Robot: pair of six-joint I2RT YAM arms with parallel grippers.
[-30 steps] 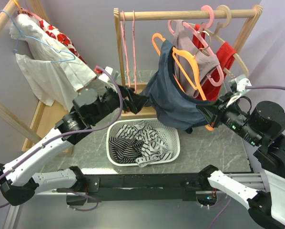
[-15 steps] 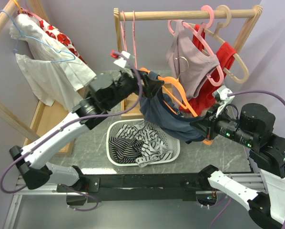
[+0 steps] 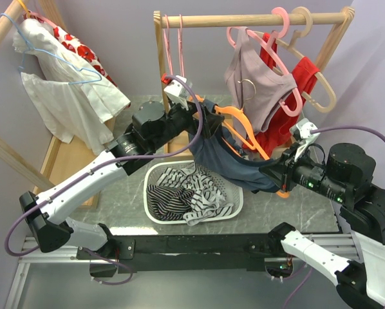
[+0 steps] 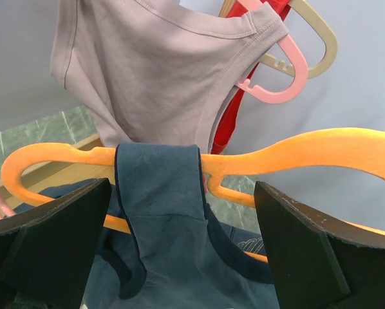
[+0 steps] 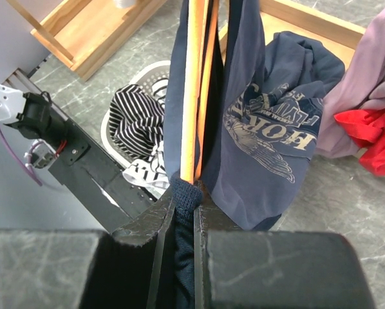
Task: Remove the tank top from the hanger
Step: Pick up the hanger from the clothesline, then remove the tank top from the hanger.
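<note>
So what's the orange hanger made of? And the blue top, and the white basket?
The orange hanger looks like smooth moulded plastic: one even colour, rounded edges, a slight sheen. The blue top seems to be a soft knit cloth, likely cotton: it folds and droops, and has stitched hems. The white basket is probably plastic too, as its wall is a stiff lattice of holes.

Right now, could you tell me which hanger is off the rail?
The orange hanger, carrying the navy tank top and clamped in the right gripper; the pink hanger and beige hanger hang on the wooden rail.
</note>
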